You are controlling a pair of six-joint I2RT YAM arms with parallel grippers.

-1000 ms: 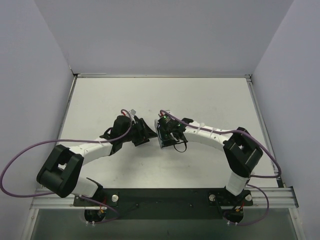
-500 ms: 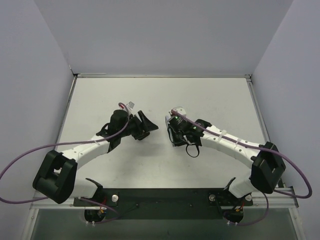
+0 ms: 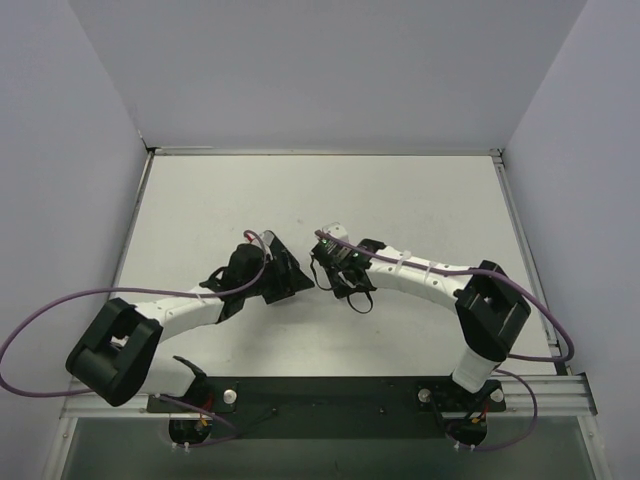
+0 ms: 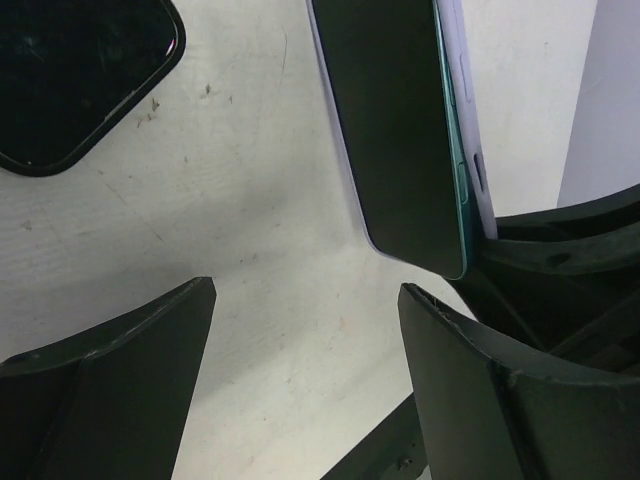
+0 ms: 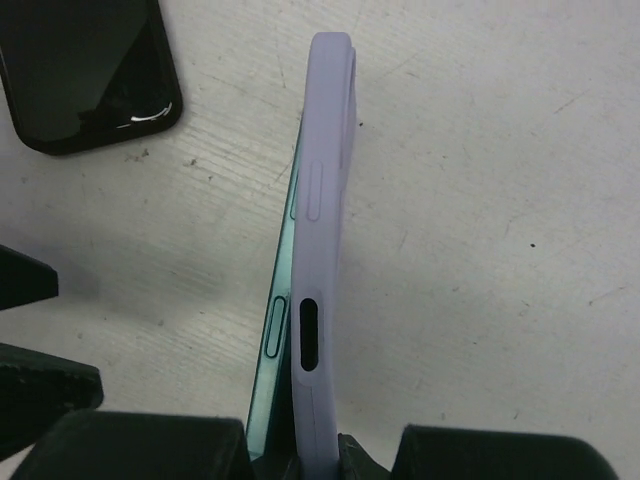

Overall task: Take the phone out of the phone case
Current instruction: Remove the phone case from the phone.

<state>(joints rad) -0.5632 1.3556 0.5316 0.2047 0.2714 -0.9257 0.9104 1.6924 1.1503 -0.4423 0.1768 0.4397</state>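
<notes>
1. Right gripper (image 5: 300, 452) is clamped shut on the near end of the lavender phone case (image 5: 322, 200). Its fingers (image 5: 500, 458) sit tight on either side, and the case is held on edge above the table (image 5: 480, 200).
2. The phone (image 5: 282, 330) (teal rim) is partly peeled out. Its edge stands off the case near the grip and looks seated at the far end.
3. Left gripper (image 4: 300, 360) is spread wide with nothing between its fingers (image 4: 110, 385). It is just beside the phone's dark face, and no contact shows in the left wrist view.
4. Judged step: the left pinches the loose phone edge and pulls while the right holds the case.
5. Risk: the right pinch may be catching the phone and the case together (cannot tell). A pull would then drag both, or the soft case would flex and slide out of the grip.
6. Risk: the phone pops free suddenly and drops onto the table if the left pinch is shallow.
7. A black slab (image 5: 90, 70) lies flat on the table on the left gripper's side. A wide swing could knock it.
8. Room: it is tight between the two grippers mid-table. There is bare table beyond the case and to its right, and the walls (image 3: 80, 200) are well apart.
</notes>
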